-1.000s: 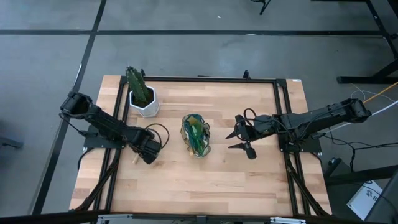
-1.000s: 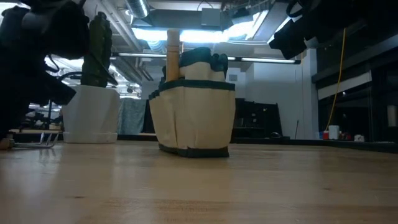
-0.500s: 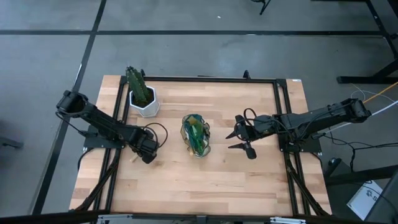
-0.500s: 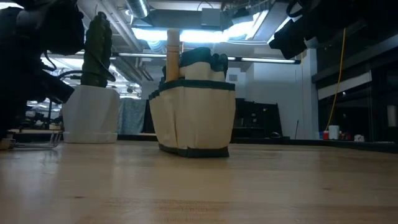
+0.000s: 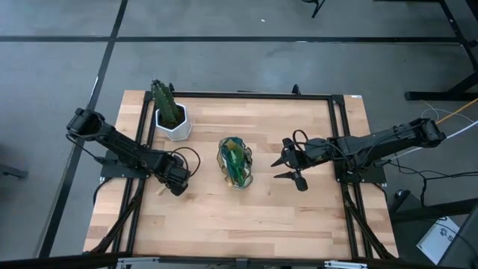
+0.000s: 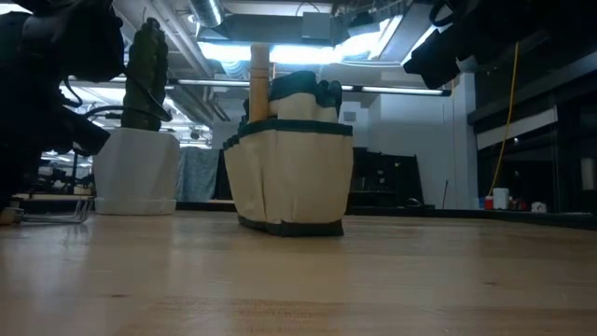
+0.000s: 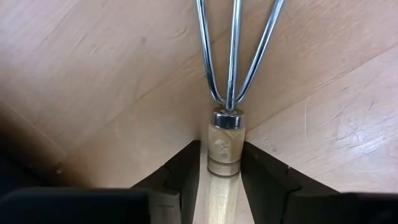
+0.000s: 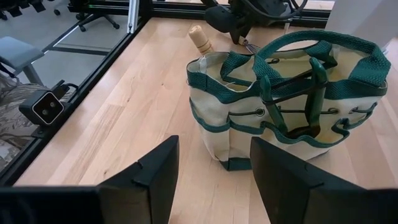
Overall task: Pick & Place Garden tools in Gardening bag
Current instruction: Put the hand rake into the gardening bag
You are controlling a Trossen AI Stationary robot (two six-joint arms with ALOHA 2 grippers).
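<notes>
— Wooden handle of the claw rake (image 7: 222, 163): location?
— Lying on the counter (image 5: 246, 224) near its left edge, between the closing left gripper (image 5: 178, 186) fingers (image 7: 180, 177), steel tines pointing away.
— Gardening bag (image 5: 235, 162)?
— Upright at counter centre, a wooden handle (image 8: 200, 38) sticking out of it.
— Right gripper (image 5: 287, 166)?
— Just right of the bag, raised, fingers spread, holding nothing.

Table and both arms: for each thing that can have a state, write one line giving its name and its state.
Left gripper: low at the table's left side, closing on the claw rake's wooden handle.
Claw rake: lying on the table, prongs pointing away from the gripper.
Right gripper: open, empty, right of the bag.
Bag: upright, open-topped, a wooden handle sticking out.
Plant: upright in its white pot.
</notes>
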